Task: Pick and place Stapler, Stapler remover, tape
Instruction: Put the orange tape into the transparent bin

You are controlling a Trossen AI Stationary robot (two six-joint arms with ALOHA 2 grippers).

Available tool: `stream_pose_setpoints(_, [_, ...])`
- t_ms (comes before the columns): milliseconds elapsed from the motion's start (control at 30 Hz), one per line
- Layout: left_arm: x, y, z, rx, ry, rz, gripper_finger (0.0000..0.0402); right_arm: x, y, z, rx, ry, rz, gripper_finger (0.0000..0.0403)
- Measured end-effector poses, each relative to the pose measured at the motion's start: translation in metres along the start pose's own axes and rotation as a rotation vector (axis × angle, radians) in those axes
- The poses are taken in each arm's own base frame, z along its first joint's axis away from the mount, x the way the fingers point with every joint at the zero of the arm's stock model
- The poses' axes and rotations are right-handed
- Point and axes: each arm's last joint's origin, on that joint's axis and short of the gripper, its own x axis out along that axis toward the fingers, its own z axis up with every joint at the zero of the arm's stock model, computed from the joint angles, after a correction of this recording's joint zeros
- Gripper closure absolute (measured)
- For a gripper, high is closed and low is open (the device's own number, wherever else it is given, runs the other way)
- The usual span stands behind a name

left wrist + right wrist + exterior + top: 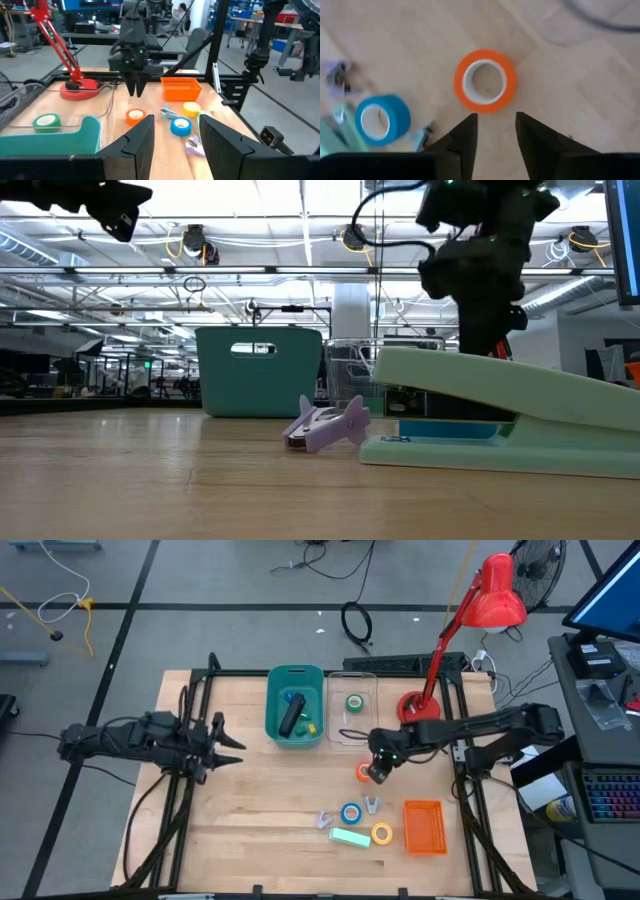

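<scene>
Now my right gripper (495,125) hangs above the orange tape (485,80), fingers parted to straddle its ring.

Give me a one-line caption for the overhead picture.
Right gripper hovers open over an orange tape roll; left gripper waits beside the teal bin.

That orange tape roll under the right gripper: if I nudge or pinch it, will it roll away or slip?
The orange tape roll lies flat on its side on the wooden table, so it probably slides rather than rolls. It looks small and hollow, so likely light and easily shoved aside. The right gripper is open just short of it; a pinch across the smooth rim might slip.
</scene>
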Motion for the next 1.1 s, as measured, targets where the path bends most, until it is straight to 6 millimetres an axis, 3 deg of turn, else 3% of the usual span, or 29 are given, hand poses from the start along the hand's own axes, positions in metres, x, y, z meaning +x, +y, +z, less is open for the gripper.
stream_pose_setpoints(200, [-0.012,-0.001,-0.018,-0.001,-0.052,-0.001,0.0245,0.002,-0.009,0.009,0.109,-0.015,-0.016,0.0249])
stream_pose_setpoints(467, [-0.030,-0.001,-0.035,0.001,-0.105,0.047,0.0245,0.004,-0.009,0.008,0.171,-0.038,-0.058,0.0251])
stream_pose_setpoints(600, [-0.027,0.000,-0.041,-0.008,-0.077,0.052,0.0245,0.010,-0.011,0.005,0.212,-0.016,-0.070,0.0248])
stream_pose_setpoints(767, [-0.026,0.000,-0.042,-0.025,-0.062,0.054,0.0245,0.029,-0.017,-0.003,0.279,-0.020,-0.060,0.0249])
stream_pose_setpoints(1100, [-0.026,0.000,-0.040,-0.019,-0.075,0.054,0.0245,0.041,-0.022,-0.007,0.342,-0.026,0.018,0.0252])
